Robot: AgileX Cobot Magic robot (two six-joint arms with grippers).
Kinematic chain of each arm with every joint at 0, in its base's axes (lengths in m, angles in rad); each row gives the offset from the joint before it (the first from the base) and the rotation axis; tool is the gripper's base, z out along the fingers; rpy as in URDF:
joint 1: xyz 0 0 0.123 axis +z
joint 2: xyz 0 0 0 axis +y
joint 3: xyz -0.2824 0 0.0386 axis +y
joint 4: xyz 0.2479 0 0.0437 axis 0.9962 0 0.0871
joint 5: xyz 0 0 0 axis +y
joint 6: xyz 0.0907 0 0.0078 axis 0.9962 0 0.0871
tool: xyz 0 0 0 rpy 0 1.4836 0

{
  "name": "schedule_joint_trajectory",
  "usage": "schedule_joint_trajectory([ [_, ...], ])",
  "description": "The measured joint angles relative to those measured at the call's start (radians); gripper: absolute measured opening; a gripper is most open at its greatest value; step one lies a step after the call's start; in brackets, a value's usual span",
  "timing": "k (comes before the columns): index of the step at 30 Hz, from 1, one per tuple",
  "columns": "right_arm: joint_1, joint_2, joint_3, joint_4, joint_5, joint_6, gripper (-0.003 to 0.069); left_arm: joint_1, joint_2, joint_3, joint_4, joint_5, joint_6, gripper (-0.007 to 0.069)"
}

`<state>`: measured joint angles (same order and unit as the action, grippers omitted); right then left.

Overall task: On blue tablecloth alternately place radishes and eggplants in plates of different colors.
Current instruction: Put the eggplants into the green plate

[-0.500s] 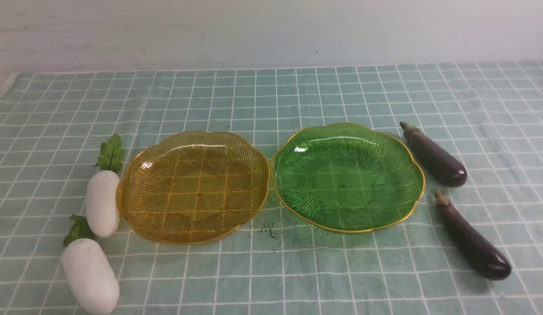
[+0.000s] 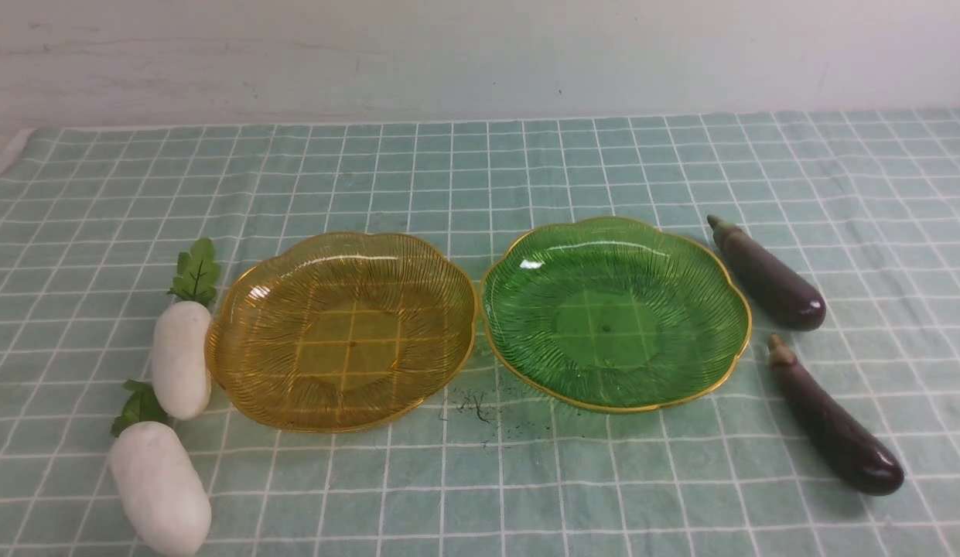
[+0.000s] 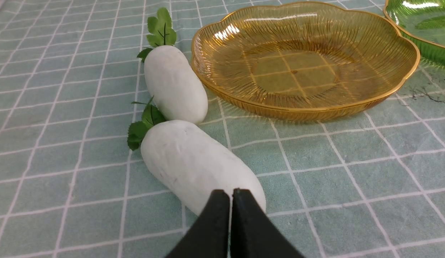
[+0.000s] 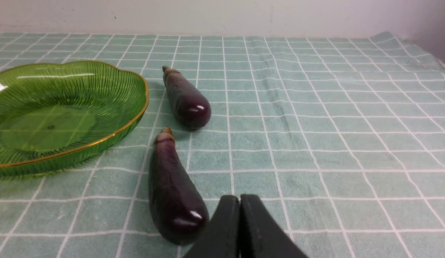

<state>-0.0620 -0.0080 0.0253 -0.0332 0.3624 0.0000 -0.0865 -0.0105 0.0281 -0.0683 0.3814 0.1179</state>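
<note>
My left hand (image 3: 230, 193) is closed. Its two black fingers (image 3: 211, 225) press flat against each other, leaving only a thin seam between them. The tips point forward and slightly downward, low over the counter. My right hand (image 4: 239, 199) is in the same state: its fingers (image 4: 260, 229) meet along their whole visible length, tips together, aimed forward and low. Each wrist view shows only the finger ends.

left fingers (image 3: 213, 229): matte black, flat, tapered to tips | right fingers (image 4: 260, 229): dark grey-black, tapered wedges
</note>
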Motion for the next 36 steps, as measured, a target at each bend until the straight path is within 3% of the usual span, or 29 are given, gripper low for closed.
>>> schedule_joint_trajectory([
  [36, 0.000, 0.000, 0.000, 0.028, -0.002, 0.000, -0.0015, 0.000, 0.000, 0.000, 0.000, 0.000, 0.000, -0.0008],
])
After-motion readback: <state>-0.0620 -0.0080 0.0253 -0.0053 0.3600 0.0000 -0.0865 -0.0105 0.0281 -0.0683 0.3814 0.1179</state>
